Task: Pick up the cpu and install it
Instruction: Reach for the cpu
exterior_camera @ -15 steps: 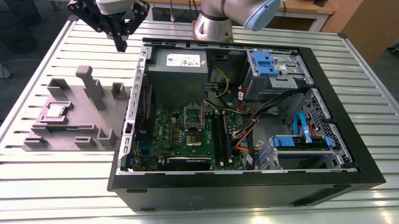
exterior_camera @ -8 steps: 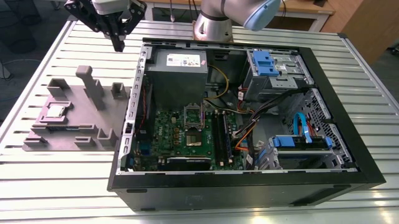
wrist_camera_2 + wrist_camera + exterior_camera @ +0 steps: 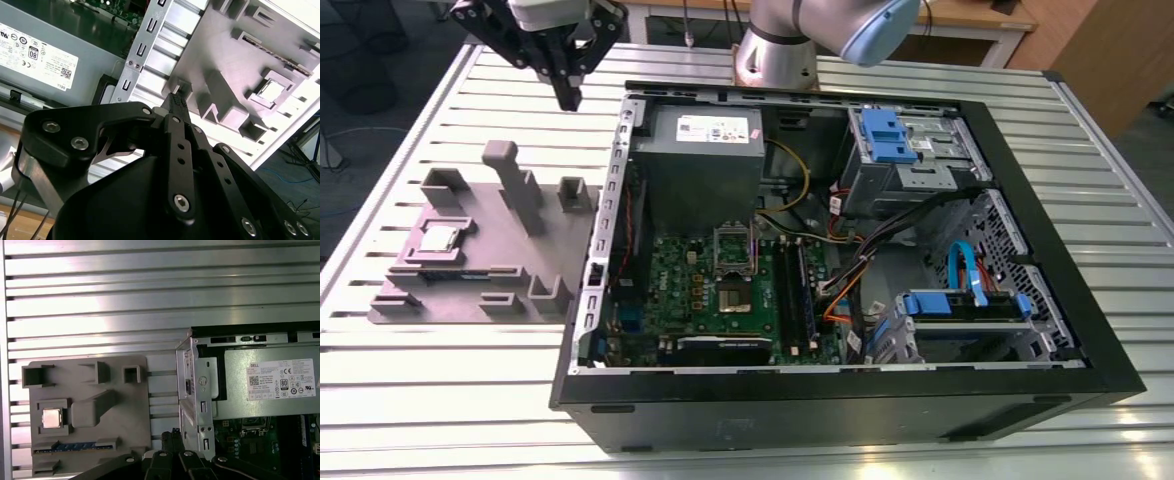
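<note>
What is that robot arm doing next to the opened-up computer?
The robot arm's black claw hangs shut and empty over the ribbed metal table. It is between a grey plastic tray and an open black computer case. The small square silver chip lies in its pocket on the tray, not picked up yet.

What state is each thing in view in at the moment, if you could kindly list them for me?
cpu, lying flat in its recess on the grey fixture, not gripped.
gripper, shut and empty, hanging above the table beside the case.
computer case, on its side, side panel off, inside exposed.
motherboard socket, apparently uncovered, no silver chip seated in it.
</note>
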